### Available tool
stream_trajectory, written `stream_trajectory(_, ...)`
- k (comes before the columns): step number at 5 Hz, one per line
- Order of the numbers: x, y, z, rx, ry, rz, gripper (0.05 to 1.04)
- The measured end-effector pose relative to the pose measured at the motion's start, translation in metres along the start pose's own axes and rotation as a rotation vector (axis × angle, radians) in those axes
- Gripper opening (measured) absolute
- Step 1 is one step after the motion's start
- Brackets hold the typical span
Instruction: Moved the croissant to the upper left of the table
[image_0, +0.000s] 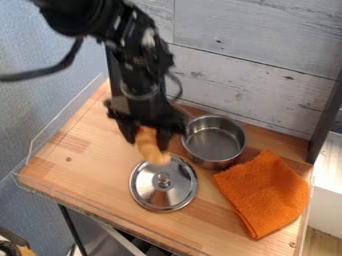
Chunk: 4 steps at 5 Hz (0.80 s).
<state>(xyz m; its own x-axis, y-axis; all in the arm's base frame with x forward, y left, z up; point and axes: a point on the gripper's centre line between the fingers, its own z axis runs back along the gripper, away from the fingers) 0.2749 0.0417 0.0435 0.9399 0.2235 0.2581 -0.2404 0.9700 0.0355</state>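
The black gripper (146, 133) hangs over the upper middle of the wooden table (87, 165), left of the metal pot. It is shut on the croissant (152, 147), a light brown curved piece that hangs down between the fingers. The croissant's upper end is hidden by the gripper, and its lower end overlaps the top edge of the silver lid in the view. How high it is above the table I cannot tell.
A silver pot (214, 141) stands just right of the gripper. The silver lid (163, 183) lies below it, and an orange cloth (265, 193) is at the right. A clear raised edge borders the table's left side; a whitish plank wall (247, 55) stands behind.
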Motion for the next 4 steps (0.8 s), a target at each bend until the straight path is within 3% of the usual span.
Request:
stream_trajectory(2, 0.041, 0.042, -0.041, 0.032, 0.08, 0.089, 0.659)
stream_trajectory(3, 0.047, 0.048, -0.064, 0.031, 0.138, 0.108, 0.659)
stream_trajectory(4, 0.054, 0.05, -0.08, 0.039, 0.162, 0.117, 0.659)
